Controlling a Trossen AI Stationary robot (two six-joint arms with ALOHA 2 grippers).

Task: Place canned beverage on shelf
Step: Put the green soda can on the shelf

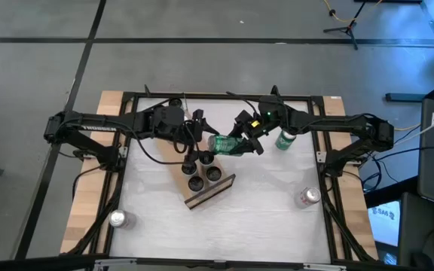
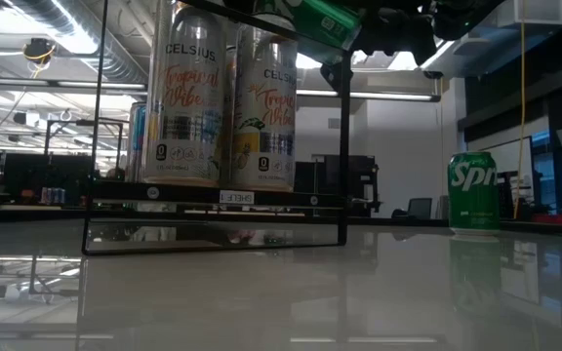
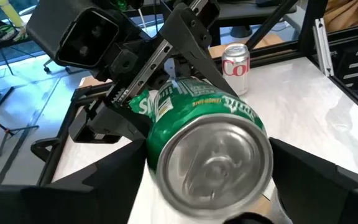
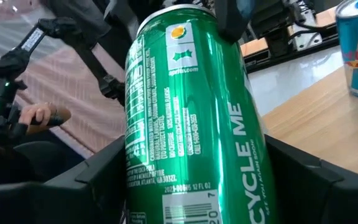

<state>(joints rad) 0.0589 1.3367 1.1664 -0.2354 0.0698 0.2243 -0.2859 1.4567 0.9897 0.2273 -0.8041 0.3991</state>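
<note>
Presently the green can (image 1: 227, 144) is clamped sideways in the right gripper (image 1: 241, 144), and should be uprighted before lowering onto the shelf (image 1: 209, 190) just below it.

Glossy green printed metal on the held can (image 4: 191, 118), light streaking down its side, and its bare aluminium top (image 3: 213, 165) shows a brushed silver sheen. The fingers (image 3: 328, 180) around it look matt black plastic. The table top (image 1: 266, 196) is smooth, pale and shiny enough to mirror things in the low view. Light, matt wood on the table's side boards (image 1: 85, 211) and on the shelf (image 1: 209, 192), which has dark edges. The Celsius cans (image 2: 193, 97) have a satin printed finish; the second green can (image 2: 472, 192) is glossy.
</note>
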